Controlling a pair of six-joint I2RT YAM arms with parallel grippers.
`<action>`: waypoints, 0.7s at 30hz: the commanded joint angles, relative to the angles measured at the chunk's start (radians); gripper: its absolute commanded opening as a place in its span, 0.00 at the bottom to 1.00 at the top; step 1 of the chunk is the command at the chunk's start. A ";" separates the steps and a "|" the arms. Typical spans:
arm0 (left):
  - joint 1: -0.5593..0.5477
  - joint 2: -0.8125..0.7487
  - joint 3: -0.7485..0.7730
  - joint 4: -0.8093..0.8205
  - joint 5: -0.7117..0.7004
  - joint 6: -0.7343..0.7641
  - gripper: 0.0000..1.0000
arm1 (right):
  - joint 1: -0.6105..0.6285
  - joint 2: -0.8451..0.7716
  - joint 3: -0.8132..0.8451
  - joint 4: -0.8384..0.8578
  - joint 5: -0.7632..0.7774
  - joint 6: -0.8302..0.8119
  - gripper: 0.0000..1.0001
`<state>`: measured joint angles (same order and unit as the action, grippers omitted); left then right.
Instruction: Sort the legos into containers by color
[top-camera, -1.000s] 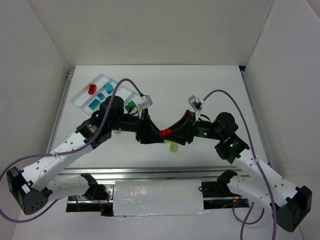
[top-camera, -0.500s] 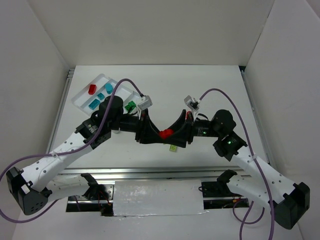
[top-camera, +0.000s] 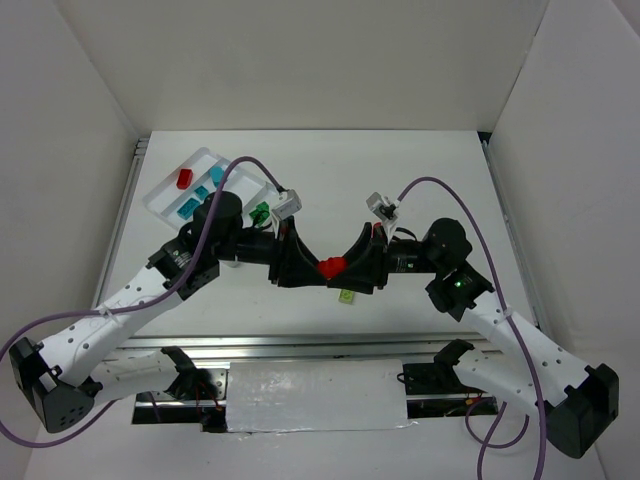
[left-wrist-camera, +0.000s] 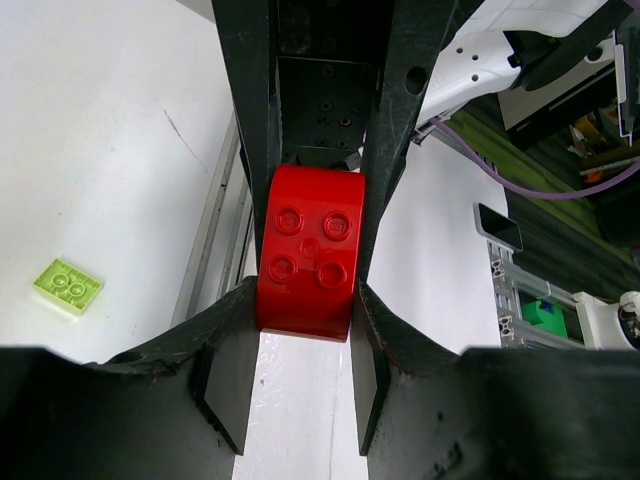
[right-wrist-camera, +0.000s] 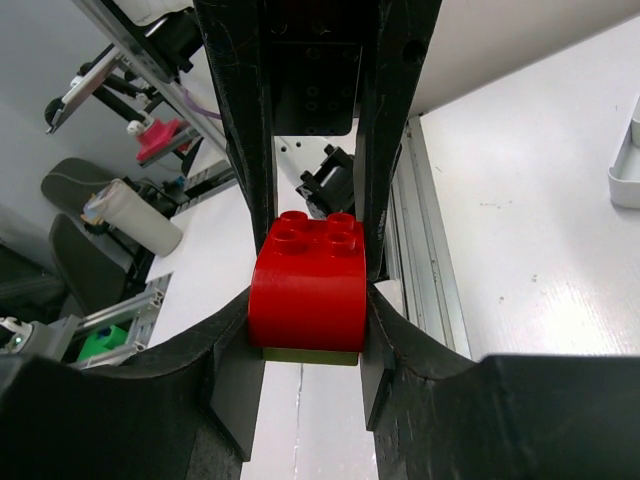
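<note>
Red brick (top-camera: 328, 266) at frame centre, above the table, pinched from both sides: left pincer (left-wrist-camera: 305, 305) and right pincer (right-wrist-camera: 305, 305) both grip it. White tray (top-camera: 152, 197) upper left.

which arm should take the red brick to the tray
Left. The left gripper and right gripper both flank the red brick mid-table, but the tray lies at the far left, by the left arm; the right arm would have to reach across it.
</note>
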<state>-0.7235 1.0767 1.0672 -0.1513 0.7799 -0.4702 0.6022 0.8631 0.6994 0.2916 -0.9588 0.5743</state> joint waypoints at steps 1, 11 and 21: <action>-0.001 -0.021 0.019 0.061 -0.004 0.010 0.00 | -0.002 -0.022 0.009 0.026 -0.032 -0.019 0.00; 0.104 -0.026 0.017 0.091 -0.013 -0.062 0.00 | -0.013 0.007 0.040 -0.139 -0.136 -0.168 0.00; 0.213 -0.008 0.080 -0.009 -0.173 -0.082 0.00 | -0.013 0.034 0.072 -0.284 -0.051 -0.266 0.00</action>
<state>-0.5465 1.0710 1.0733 -0.1287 0.7528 -0.5369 0.5884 0.9031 0.7265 0.0357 -1.0664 0.3401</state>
